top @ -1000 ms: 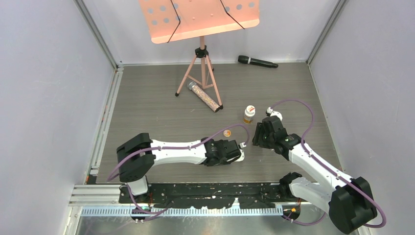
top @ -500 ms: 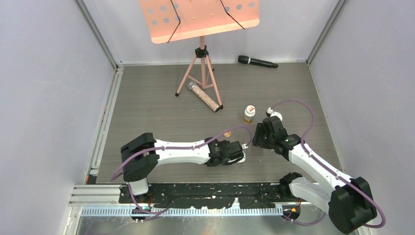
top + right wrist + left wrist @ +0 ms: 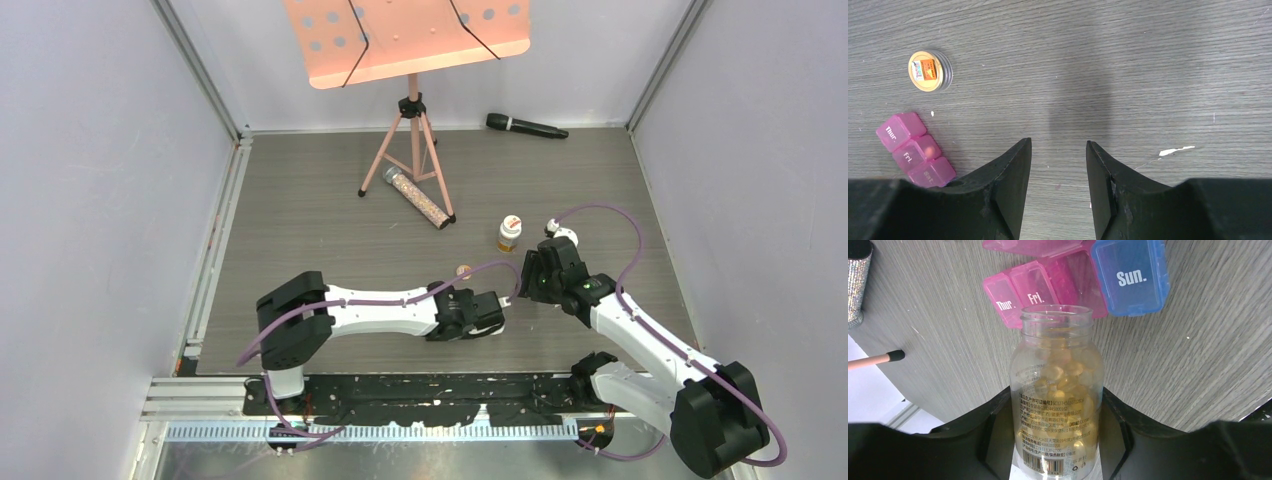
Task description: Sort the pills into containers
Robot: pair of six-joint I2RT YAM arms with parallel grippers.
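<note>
Just past the bottle (image 3: 1057,365) clamped in left pincer (image 3: 1057,395), pill box (image 3: 1048,282); right pincer (image 3: 1058,145) agape.

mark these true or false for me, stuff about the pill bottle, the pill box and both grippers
1. The left fingers grip a clear plastic bottle of yellow pills. True.
2. That bottle is capped. False: its mouth is open, and a gold round cap lies on the grey wood-grain table.
3. The right fingers hold a pill. False: they are open and empty.
4. The blue pill-box compartment reads "Sun." True.
</note>
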